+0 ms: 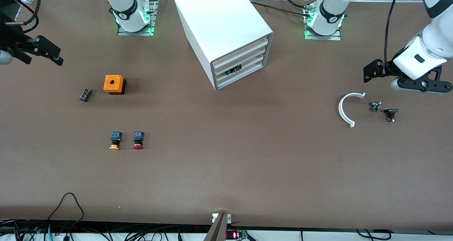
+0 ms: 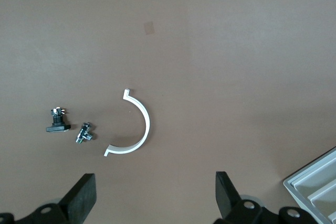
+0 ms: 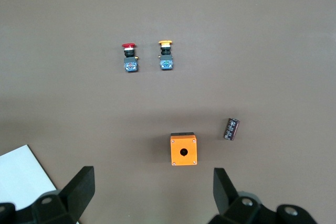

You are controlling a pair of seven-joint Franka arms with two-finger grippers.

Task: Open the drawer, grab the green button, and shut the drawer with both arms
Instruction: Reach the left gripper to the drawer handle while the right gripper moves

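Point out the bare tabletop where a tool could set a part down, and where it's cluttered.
Widest bare stretch: from the cabinet to the table's camera-side edge, between red button and white arc. Crowded: yellow button, orange box, black part; also two small fittings beside the arc.

White jointed arms (image 1: 421,53), black bands, dark cables.

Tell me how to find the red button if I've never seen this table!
Start at the big white cabinet and go toward the right arm's end of the table to the orange box. Nearer the front camera than that box, two small pushbuttons lie side by side. The red button is the one with the red cap, closer to the cabinet's side than its yellow-capped neighbour.
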